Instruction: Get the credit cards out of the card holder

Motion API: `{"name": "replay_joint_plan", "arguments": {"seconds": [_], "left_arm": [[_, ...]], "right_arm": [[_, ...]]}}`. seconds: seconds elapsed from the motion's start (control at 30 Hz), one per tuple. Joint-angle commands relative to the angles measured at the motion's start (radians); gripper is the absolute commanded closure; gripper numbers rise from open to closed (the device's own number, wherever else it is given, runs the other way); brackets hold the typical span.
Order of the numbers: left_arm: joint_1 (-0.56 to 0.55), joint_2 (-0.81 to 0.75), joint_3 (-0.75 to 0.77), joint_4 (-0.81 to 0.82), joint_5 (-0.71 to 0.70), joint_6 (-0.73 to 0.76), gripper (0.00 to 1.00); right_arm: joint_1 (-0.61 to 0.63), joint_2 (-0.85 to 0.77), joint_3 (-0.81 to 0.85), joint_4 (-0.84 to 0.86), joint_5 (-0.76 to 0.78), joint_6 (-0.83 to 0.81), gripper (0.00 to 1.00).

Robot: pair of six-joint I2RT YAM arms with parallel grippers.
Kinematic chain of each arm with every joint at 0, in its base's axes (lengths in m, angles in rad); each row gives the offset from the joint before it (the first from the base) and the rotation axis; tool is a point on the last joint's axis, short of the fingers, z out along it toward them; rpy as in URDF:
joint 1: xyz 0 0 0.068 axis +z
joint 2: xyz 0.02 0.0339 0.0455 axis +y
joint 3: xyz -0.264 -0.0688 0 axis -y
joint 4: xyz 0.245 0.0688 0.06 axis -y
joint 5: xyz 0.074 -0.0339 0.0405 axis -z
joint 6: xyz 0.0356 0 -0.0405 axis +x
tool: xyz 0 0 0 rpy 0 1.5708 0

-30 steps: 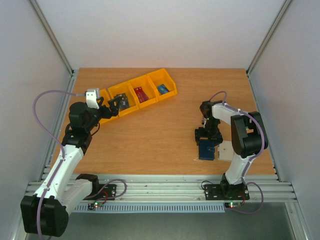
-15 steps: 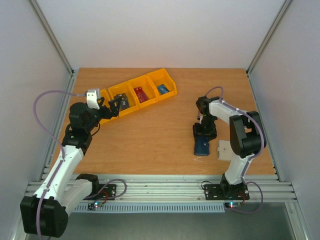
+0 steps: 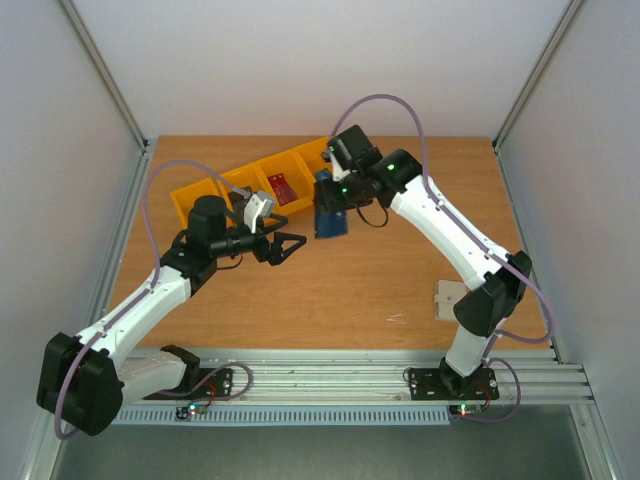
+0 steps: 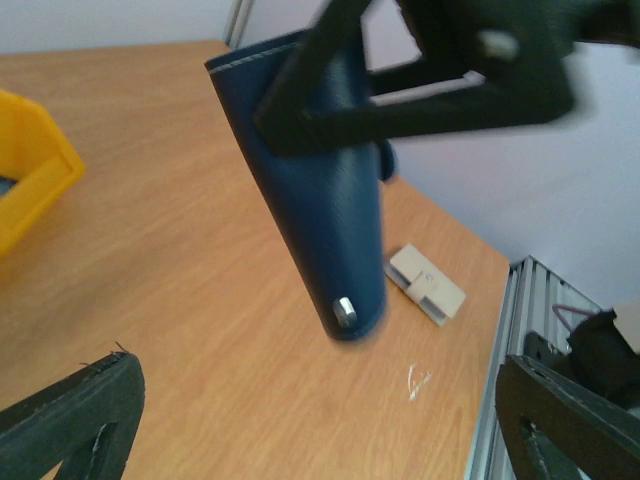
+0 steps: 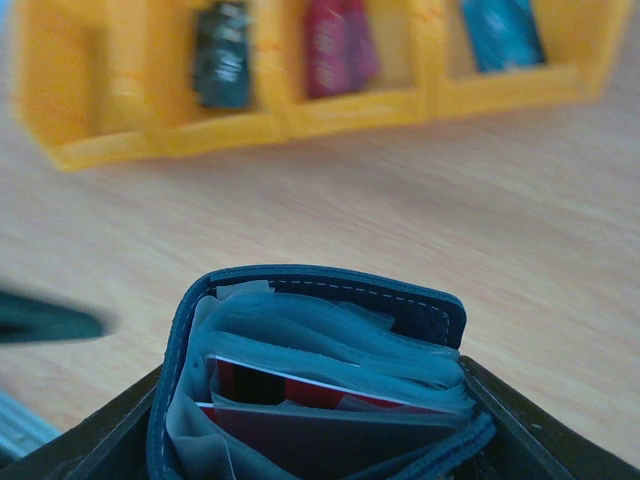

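The navy card holder (image 3: 331,212) hangs upright above the table by the yellow bins, with my right gripper (image 3: 332,192) shut on its top edge. In the right wrist view the card holder (image 5: 320,300) gapes open between the fingers, showing blue-grey pockets and a red credit card (image 5: 300,385) tucked inside. My left gripper (image 3: 292,247) is open, just left of the holder and pointing at it. Seen from the left wrist, the card holder (image 4: 310,190) hangs with its snap at the bottom, clear of my left gripper (image 4: 320,425).
A row of yellow bins (image 3: 262,185) runs along the far left; from the right wrist they hold a black card (image 5: 222,55), a red card (image 5: 338,45) and a teal card (image 5: 500,30). A beige pad (image 3: 450,299) lies near the right arm's base.
My right gripper closed on the card holder, lifted it off the near-right table and carried it up to the bins. My left arm swung from the bins toward the centre, facing the holder.
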Motion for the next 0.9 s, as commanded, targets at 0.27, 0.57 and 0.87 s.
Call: {"name": "replay_joint_plan", "arguments": {"seconds": [0.27, 0.57, 0.87], "left_arm": [[-0.011, 0.013, 0.046, 0.177, -0.01, -0.093, 0.22], [-0.01, -0.011, 0.032, 0.239, -0.025, -0.099, 0.73], [-0.01, -0.077, -0.012, 0.206, -0.243, -0.123, 1.0]], "right_arm": [[0.179, -0.047, 0.145, 0.102, 0.091, -0.002, 0.52], [0.196, -0.045, 0.139, 0.12, 0.033, -0.028, 0.54], [0.159, -0.083, 0.162, 0.048, 0.046, -0.14, 0.11]]}}
